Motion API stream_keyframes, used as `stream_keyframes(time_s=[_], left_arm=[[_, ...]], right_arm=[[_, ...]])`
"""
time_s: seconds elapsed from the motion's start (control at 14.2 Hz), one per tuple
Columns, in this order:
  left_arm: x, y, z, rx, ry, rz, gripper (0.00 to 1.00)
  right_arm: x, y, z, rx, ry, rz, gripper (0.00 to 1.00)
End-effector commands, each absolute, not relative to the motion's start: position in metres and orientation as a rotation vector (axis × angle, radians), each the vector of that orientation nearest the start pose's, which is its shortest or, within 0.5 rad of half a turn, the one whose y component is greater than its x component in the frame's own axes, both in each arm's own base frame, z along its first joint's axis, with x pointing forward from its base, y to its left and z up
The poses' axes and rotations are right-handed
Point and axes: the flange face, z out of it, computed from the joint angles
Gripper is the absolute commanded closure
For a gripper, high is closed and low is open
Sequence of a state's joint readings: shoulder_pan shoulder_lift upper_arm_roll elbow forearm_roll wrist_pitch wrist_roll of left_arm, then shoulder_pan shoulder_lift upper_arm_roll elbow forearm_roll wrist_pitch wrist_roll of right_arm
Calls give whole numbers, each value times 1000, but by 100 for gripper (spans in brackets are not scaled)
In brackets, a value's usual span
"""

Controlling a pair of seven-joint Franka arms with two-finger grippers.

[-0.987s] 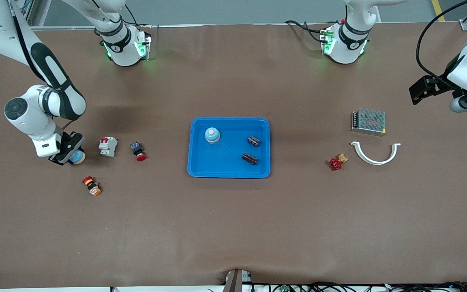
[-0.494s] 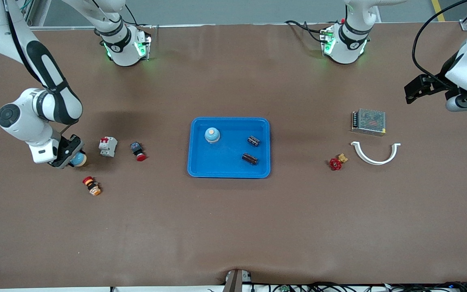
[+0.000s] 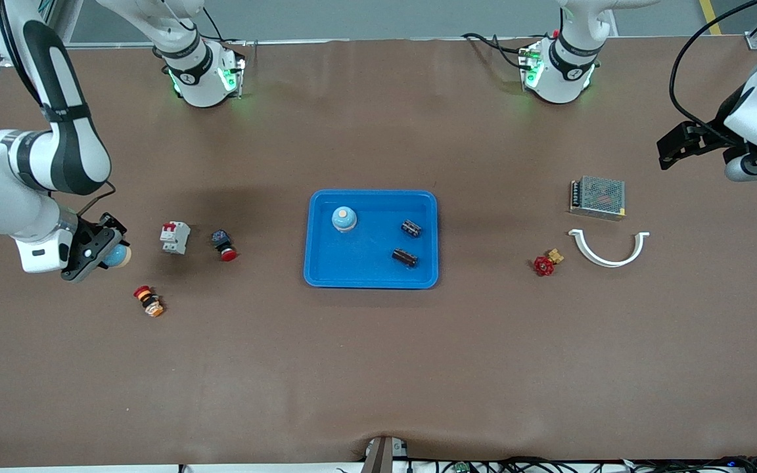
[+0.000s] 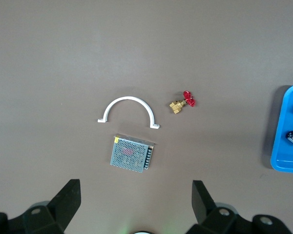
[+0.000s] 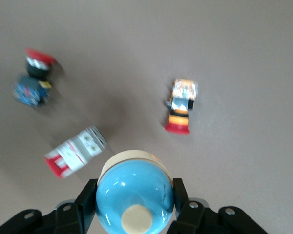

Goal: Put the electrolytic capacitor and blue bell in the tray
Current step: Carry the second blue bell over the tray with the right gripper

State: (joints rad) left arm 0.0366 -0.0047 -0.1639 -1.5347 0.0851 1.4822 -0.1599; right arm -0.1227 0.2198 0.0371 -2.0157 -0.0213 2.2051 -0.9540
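Blue bell point(image 5: 135, 194) clamped in right gripper point(image 3: 104, 251), lifted over table at right arm's end. Tray point(image 3: 326, 263) mid-table holds 1 bell point(image 3: 344, 219), 2 capacitors point(image 3: 411, 228). Left gripper point(image 4: 136, 204) waits, fingers spread, holding nothing.

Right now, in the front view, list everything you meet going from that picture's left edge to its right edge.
Right claw holding a blue bell → orange-tipped pushbutton → circuit breaker → red pushbutton → tray → red valve → white clamp → left claw.
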Motion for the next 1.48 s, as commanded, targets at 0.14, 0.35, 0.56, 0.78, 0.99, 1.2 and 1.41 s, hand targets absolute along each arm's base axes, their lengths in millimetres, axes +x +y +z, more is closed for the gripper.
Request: stream_keyframes(time_s=[0.14, 0.35, 0.56, 0.78, 0.99, 1.2, 1.41], left_arm=[[542, -50, 637, -3066, -47, 22, 0], [542, -50, 635, -3066, -49, 27, 0], [541, -49, 636, -3066, -52, 32, 0], [541, -36, 637, -3067, -83, 34, 0], [542, -36, 635, -3071, -82, 34, 0], [542, -36, 636, -3071, -82, 30, 0], [543, -35, 636, -3071, -84, 23, 0]], right_arm=[[600, 41, 412, -2963, -975, 110, 63], [597, 106, 429, -3023, -719, 102, 63], [590, 169, 439, -3080, -473, 63, 63], [580, 231, 453, -3099, -276, 6, 63], [573, 284, 441, -3096, -115, -38, 63], [562, 330, 416, -3091, -17, -68, 63], [557, 364, 389, -3101, 32, -74, 63]])
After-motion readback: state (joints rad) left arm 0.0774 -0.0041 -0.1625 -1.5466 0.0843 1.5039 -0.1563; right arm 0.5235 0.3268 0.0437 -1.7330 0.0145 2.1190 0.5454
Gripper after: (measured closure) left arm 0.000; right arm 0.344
